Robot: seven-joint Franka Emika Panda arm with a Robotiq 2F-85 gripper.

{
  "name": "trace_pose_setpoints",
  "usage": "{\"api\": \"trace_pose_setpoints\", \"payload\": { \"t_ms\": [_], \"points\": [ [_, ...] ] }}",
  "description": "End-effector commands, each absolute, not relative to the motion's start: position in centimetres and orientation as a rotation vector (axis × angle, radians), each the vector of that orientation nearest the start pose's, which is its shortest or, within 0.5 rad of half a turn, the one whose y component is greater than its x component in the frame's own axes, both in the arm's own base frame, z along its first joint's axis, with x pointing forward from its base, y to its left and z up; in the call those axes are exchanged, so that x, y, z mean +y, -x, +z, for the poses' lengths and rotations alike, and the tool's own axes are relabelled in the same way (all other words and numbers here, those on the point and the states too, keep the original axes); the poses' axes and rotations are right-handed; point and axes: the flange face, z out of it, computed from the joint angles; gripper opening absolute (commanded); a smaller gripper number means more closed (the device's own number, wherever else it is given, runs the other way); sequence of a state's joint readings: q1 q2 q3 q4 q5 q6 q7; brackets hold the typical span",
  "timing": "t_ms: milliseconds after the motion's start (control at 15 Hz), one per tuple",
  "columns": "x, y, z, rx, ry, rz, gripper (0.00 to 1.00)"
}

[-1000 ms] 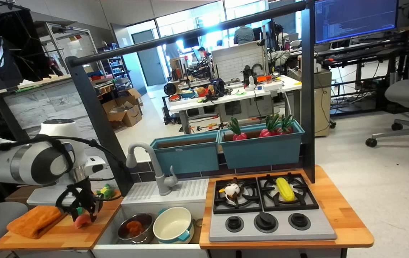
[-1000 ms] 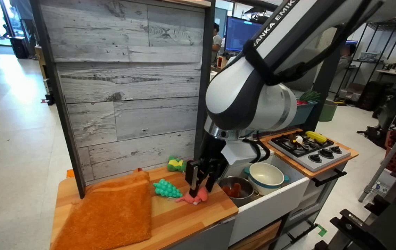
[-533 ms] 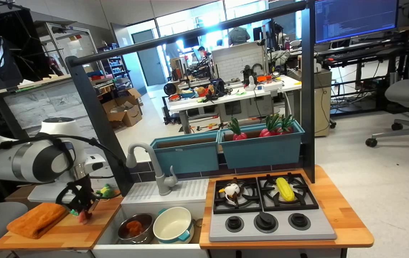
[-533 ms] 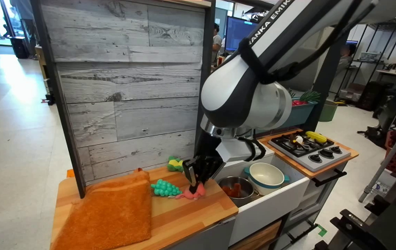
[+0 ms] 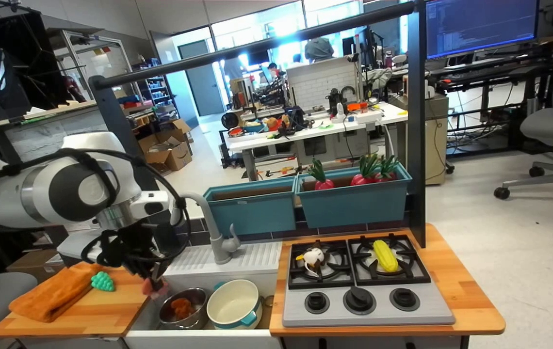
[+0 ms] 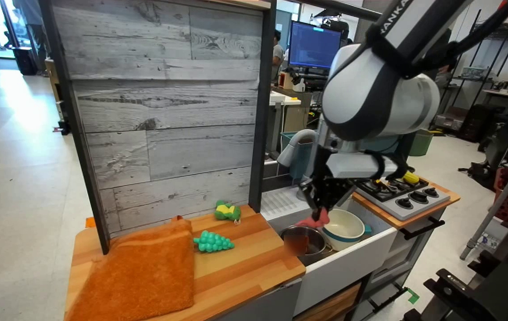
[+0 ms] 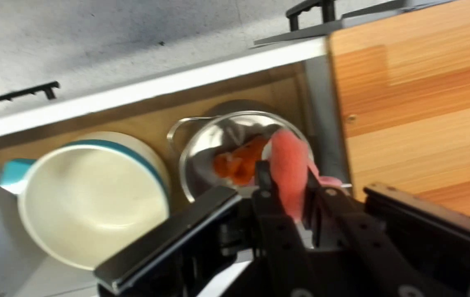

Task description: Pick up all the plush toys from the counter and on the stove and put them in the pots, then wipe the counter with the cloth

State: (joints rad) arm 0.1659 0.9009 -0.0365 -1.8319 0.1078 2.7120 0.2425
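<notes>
Pink toy in my tool: I squeeze it and hold it up over the sink, near the steel pot. An orange toy lies inside that pot. A cream pot stands beside the steel one. On my wooden table I see a bumpy green toy, a green-and-yellow toy and an orange cloth. On the stove I can spot a white and brown toy and a yellow toy.
</notes>
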Motion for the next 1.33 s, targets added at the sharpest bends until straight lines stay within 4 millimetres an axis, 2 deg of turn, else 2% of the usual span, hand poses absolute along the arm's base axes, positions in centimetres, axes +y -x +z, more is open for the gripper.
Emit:
{"api": "trace_pose_setpoints", "payload": {
  "t_ms": [0, 67, 200, 267, 400, 600, 800, 933, 1000, 1133, 1267],
  "points": [
    [-0.5, -59.7, 3.4, 0.622, 3.142, 0.032, 0.04],
    [-3.1, -59.9, 2.8, 0.706, 3.154, 0.004, 0.04],
    [-6.7, -59.9, 2.0, 0.887, 3.152, -0.011, 0.04],
    [-8.2, -60.2, 1.3, 0.940, 3.145, -0.021, 0.04],
    [-9.6, -60.5, 0.3, 0.995, 3.132, -0.029, 0.04],
    [-9.4, -61.3, -0.6, 0.971, 3.119, -0.119, 0.04],
    [-8.4, -62.7, -0.7, 0.914, 3.083, -0.287, 0.04],
    [-7.7, -63.2, -1.0, 0.909, 3.051, -0.323, 0.04],
    [-7.3, -63.4, -1.2, 0.909, 3.036, -0.316, 0.41],
    [-6.5, -63.3, -1.5, 0.918, 3.001, -0.265, 0.48],
    [-5.4, -62.9, -1.2, 0.922, 2.948, -0.182, 0.62]
  ]
}}
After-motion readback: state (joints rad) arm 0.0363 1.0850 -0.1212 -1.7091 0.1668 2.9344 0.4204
